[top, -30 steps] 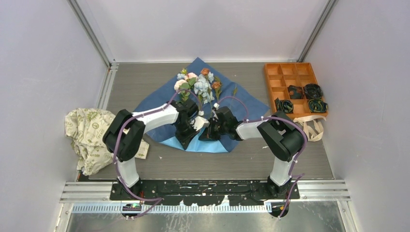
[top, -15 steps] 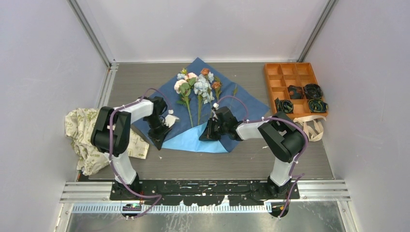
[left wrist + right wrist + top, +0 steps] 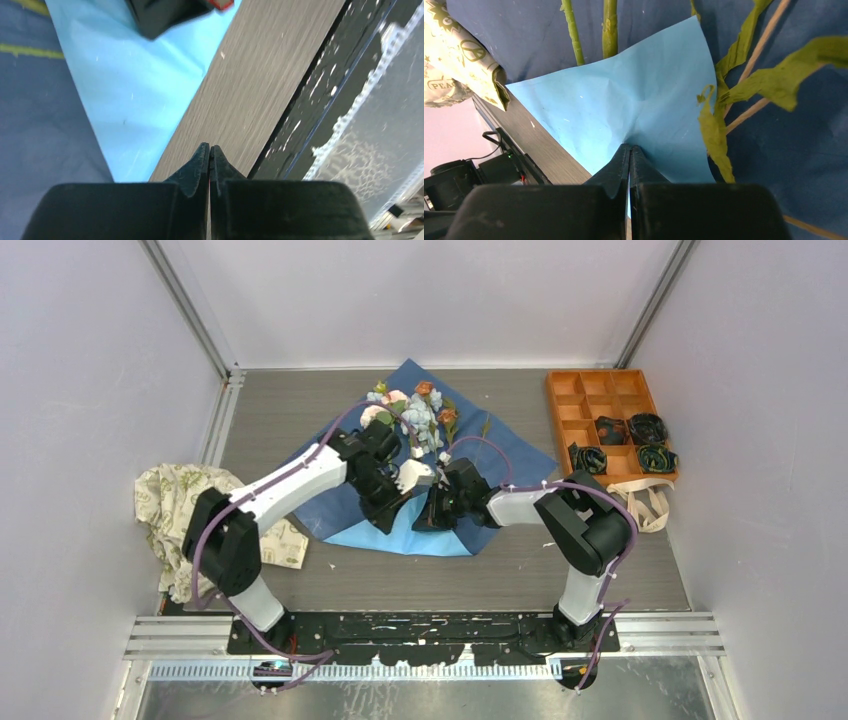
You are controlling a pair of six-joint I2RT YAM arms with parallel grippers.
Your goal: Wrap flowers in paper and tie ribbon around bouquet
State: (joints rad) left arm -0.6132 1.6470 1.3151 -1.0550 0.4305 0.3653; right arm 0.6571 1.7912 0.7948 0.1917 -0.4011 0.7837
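Right jaws press down on the paper (image 3: pixel 624 100)

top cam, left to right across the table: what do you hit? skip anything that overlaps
cloth → paper → tray
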